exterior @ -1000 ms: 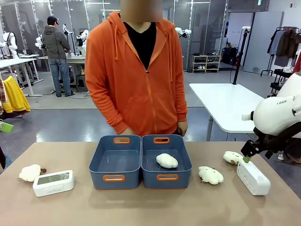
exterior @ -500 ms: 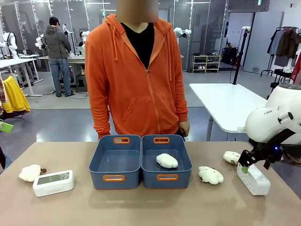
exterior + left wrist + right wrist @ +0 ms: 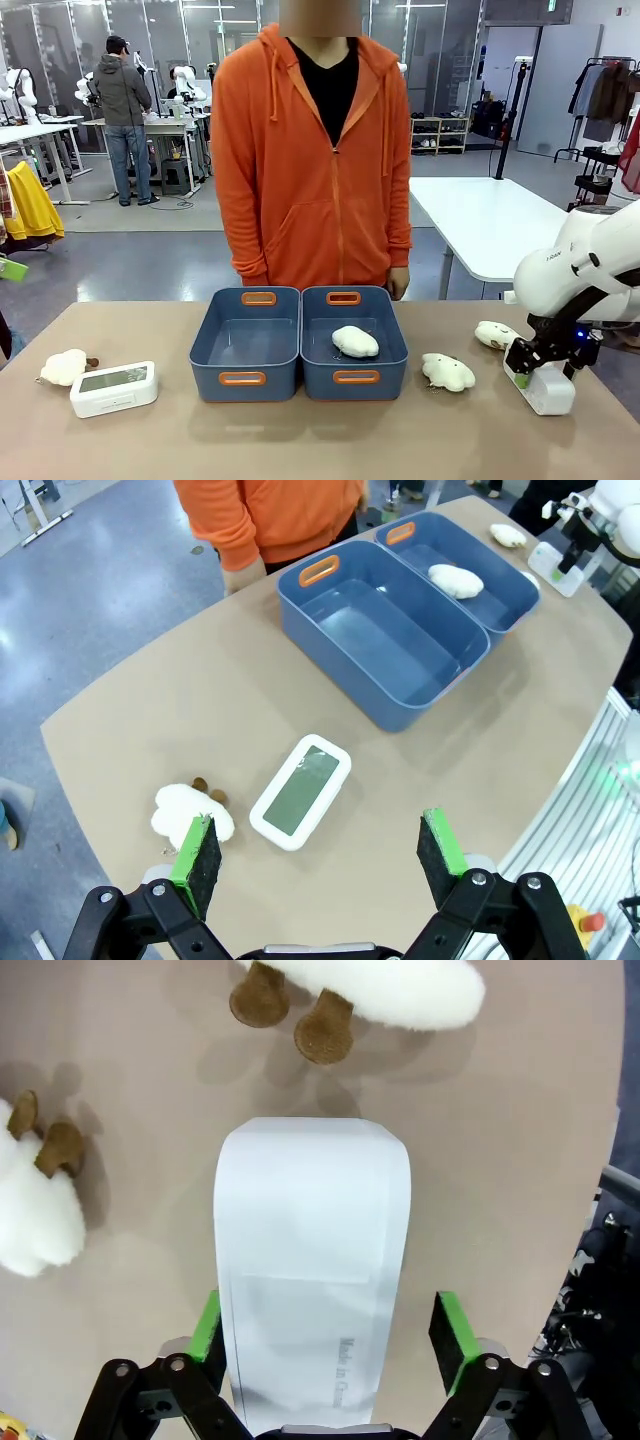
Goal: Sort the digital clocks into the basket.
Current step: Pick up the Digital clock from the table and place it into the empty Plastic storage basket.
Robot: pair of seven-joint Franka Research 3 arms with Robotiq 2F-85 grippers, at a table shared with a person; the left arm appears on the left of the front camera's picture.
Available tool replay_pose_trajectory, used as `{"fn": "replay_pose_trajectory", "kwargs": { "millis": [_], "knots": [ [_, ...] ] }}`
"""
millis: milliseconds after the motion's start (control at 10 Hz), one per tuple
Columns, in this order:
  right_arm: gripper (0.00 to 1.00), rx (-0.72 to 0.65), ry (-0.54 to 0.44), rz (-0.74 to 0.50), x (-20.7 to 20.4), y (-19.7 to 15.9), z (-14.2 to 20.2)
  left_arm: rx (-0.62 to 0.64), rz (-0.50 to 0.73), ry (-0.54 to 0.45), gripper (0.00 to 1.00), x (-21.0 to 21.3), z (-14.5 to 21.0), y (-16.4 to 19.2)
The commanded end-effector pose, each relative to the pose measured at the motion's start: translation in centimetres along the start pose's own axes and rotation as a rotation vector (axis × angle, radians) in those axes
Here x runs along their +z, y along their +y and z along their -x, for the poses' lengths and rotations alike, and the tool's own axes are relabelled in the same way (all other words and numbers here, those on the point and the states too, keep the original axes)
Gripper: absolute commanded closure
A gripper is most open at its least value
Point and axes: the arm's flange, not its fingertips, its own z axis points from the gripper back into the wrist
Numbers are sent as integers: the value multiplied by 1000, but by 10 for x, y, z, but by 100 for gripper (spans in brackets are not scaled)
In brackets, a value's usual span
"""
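At the tabletop's (image 3: 320, 440) right edge, my right end effector (image 3: 540, 362) is closing around the right clock (image 3: 550, 392), with plush toys (image 3: 447, 371) just beside it. My left end effector (image 3: 320, 848) is hanging open above the left clock (image 3: 301, 791); the empty basket (image 3: 205, 382) is sitting mid-tabletop, well apart from both clocks.

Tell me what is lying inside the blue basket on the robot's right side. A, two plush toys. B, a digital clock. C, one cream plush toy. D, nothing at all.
C: a single cream plush toy lies on the floor of the right basket, and nothing else is in that tub.
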Motion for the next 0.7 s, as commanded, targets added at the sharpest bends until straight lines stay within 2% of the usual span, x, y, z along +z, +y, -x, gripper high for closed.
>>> {"fn": "replay_pose_trajectory", "kwargs": {
  "millis": [0, 100, 200, 400, 500, 600],
  "knots": [
    [60, -31, 15, -19, 2, -2, -8, -6, 5, -1, 0, 0, -1, 1],
    [87, -29, 11, -21, 3, -3, -7, -6, 5, -1, 0, 0, -1, 1],
    [100, -30, 8, -26, 4, -3, -6, -6, 5, -1, 0, 0, -1, 1],
    [100, -27, 10, -45, 7, -7, -1, -6, 5, -1, 0, 0, -1, 1],
    [96, 7, -2, -76, 17, -14, 4, -6, 5, -1, 0, 0, -1, 1],
    [61, 75, -62, -105, 38, -31, 15, -6, 5, -1, 0, 0, -1, 1]
  ]
}}
